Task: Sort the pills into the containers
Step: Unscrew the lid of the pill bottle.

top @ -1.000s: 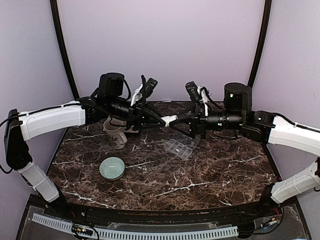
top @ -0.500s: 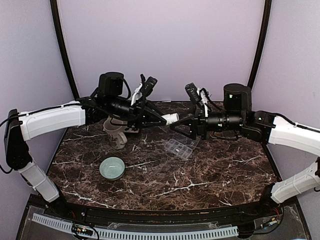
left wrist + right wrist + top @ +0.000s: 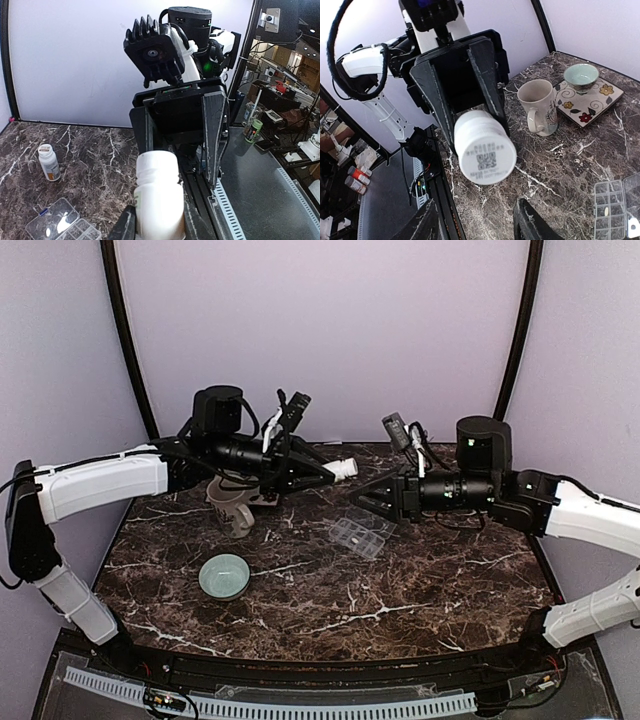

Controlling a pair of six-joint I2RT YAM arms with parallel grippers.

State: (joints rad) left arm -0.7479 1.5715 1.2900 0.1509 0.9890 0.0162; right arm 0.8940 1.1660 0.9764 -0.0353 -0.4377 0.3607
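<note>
My left gripper [image 3: 159, 222] is shut on a white pill bottle [image 3: 157, 197], held in the air above the back of the table [image 3: 340, 469]. The bottle's far end, printed with a QR code [image 3: 484, 148], points at my right gripper [image 3: 477, 225]. That gripper is open and hangs a short way off the bottle, touching nothing [image 3: 370, 498]. The clear compartment container [image 3: 358, 537] lies on the marble below them with its lid open. It also shows at the lower left of the left wrist view [image 3: 62, 227]. A pale pill [image 3: 606, 212] sits in one compartment.
A beige mug [image 3: 232, 508] stands under the left arm. A pale green bowl [image 3: 224, 575] sits nearer the front. A second green bowl [image 3: 582, 76] rests on a floral tile [image 3: 594, 97]. Another white pill bottle [image 3: 49, 162] stands upright on the marble.
My right gripper has drawn back to the right, off the end of the bottle, and stands slightly wider. The left arm has turned the bottle a little.
</note>
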